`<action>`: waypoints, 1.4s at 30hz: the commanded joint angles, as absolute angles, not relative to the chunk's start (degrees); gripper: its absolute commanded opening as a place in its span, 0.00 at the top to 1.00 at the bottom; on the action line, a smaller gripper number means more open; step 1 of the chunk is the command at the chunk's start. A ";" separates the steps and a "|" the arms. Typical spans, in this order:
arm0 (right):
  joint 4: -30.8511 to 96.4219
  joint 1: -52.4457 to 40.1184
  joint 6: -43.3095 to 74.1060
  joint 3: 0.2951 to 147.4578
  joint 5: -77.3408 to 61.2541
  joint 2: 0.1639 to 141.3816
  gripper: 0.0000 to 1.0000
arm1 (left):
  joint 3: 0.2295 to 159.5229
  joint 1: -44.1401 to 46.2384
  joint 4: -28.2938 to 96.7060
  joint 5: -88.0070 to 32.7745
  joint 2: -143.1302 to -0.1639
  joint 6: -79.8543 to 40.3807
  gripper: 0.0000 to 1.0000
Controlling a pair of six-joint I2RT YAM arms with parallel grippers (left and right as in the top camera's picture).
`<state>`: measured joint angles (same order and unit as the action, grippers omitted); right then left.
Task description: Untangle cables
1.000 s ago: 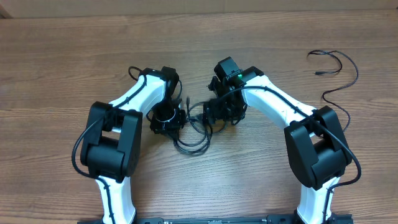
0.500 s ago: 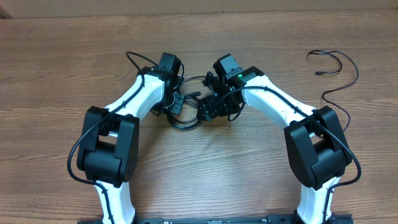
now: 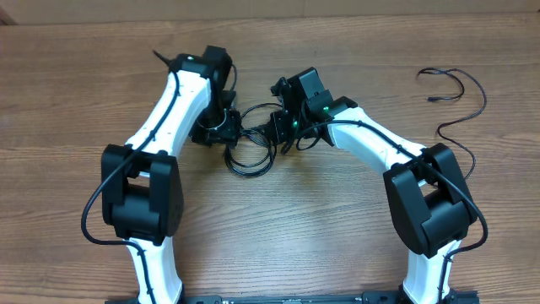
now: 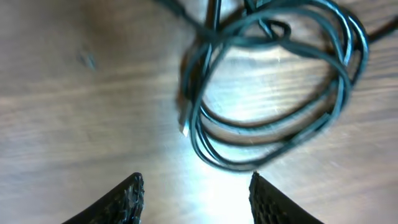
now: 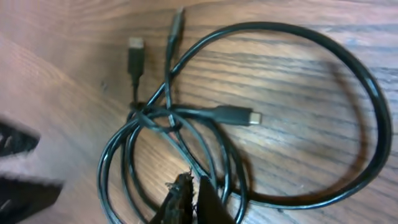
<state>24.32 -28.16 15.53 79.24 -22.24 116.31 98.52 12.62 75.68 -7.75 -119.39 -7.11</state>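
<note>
One cable (image 3: pixel 483 105) lies apart at upper right, the other cables (image 3: pixel 251 160) sit looped and knotted at centre, mostly undone work, left gripper (image 4: pixel 196 186) open and empty, right gripper (image 5: pixel 189 193) apparently pinched on a strand.

Tight spot up the middle: the cables (image 3: pixel 251 154) fill the gap between your left claw (image 3: pixel 221 128) and right claw (image 3: pixel 283 135). The left arm (image 3: pixel 173 101) and right arm (image 3: pixel 371 139) wall it in from both sides. Left claw's fingers (image 4: pixel 127 199) stand apart over bare bench (image 3: pixel 278 236), with nothing between them and the coil just past the tips. Right claw's tips are pinched shut among the strands, and three plugs (image 5: pixel 236 116) fan out beyond them. The near side between the arm bases is wide open, and so is the far left. Far right, watch the stray cable (image 3: pixel 460 93), well apart from the tangle and trailing by the right arm.
</note>
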 commanded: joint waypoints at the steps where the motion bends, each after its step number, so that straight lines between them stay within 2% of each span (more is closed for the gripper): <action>1: 22.06 -28.18 23.86 77.19 -19.40 117.21 0.96 | 99.37 10.76 77.78 -18.59 -119.59 -10.74 0.49; 3: 20.84 -28.53 26.48 76.44 -18.92 118.78 0.96 | 99.09 10.50 78.81 -22.17 -119.59 -10.74 0.65; 4: 20.91 -28.71 27.83 76.44 -18.98 119.48 0.96 | 98.94 10.50 78.83 -22.15 -119.59 -10.85 0.67; 11: 27.77 -31.29 37.21 76.44 -23.46 121.75 0.96 | 97.51 10.41 78.83 -18.31 -119.61 -13.82 0.68; 17: 34.41 -36.60 44.03 76.44 -25.87 121.75 0.96 | 97.49 10.41 78.81 -10.41 -119.61 -19.53 0.64; 23: 32.93 -43.11 46.44 76.47 -27.55 121.75 0.94 | 97.49 10.41 78.89 -3.81 -119.61 -23.07 0.62; 25: 32.73 -44.18 45.76 76.73 -27.79 121.69 0.96 | 97.49 10.41 79.31 -2.20 -119.61 -23.44 0.61; 30: 40.07 -42.96 37.52 81.80 -28.47 119.22 0.96 | 97.49 9.78 81.91 1.28 -119.61 -25.69 0.66; 33: 44.34 -41.74 28.71 85.19 -26.46 117.60 0.95 | 97.47 8.21 82.02 1.67 -119.61 -27.22 0.67; 36: 43.18 -41.39 22.06 85.69 -26.70 117.14 0.95 | 97.47 6.31 82.08 -0.62 -119.61 -27.53 0.84; 37: 42.19 -41.39 19.59 85.67 -26.74 117.14 0.96 | 97.47 5.32 82.06 -3.09 -119.61 -27.46 0.94; 42: 39.38 -42.94 8.14 85.60 -34.04 117.19 0.96 | 97.47 2.72 82.04 -9.21 -119.61 -27.24 0.95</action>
